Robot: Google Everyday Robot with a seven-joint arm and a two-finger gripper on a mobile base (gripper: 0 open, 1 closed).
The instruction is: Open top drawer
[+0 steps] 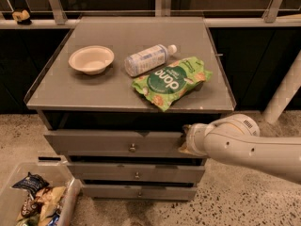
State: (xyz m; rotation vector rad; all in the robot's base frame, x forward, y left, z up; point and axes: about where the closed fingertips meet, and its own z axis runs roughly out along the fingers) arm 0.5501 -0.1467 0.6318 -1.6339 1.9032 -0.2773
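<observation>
The top drawer is the widest grey front panel under the tabletop, with a small round metal knob at its centre. It stands pulled out a little from the cabinet, with a dark gap above it. My gripper is at the drawer's right end, at the upper edge of the front panel, about two hands' widths right of the knob. My white arm reaches in from the right and hides the drawer's right end.
On the grey tabletop lie a beige bowl, a plastic bottle on its side and a green snack bag. Two slimmer drawers sit below. A clear bin of snack packets stands on the floor at left.
</observation>
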